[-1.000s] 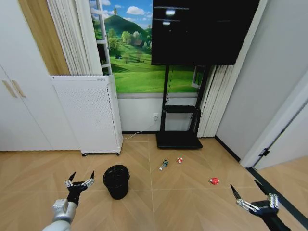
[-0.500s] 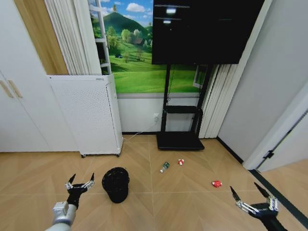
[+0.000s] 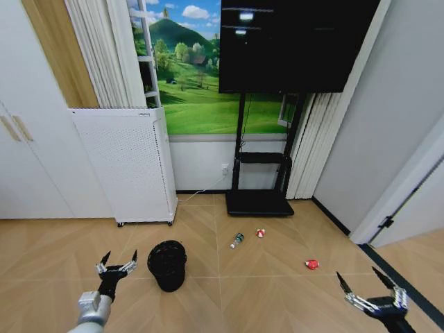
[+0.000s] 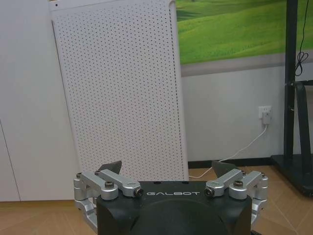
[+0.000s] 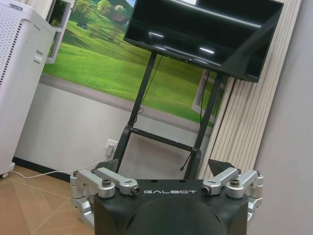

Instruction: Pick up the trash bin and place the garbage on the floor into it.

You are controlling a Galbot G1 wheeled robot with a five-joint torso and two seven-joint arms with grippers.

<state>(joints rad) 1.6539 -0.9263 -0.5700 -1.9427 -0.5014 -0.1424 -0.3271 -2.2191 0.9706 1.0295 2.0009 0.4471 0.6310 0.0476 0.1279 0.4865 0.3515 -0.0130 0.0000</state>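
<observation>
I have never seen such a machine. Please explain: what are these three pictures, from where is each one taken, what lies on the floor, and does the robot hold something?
This is a wheeled robot with two arms. The wide picture comes from a camera on its head, looking down at a wooden floor. At the bottom you see its left gripper and its right gripper, both with jaws open and holding nothing.

The other two pictures come from cameras on the wrists, so each shows its own gripper up close. The left one faces a tall white perforated appliance; the right one faces a TV on a black stand.

On the floor stand a small black trash bin, beside the left gripper, and farther right three litter pieces: a small bottle, a red-and-white piece and a red piece.
</observation>
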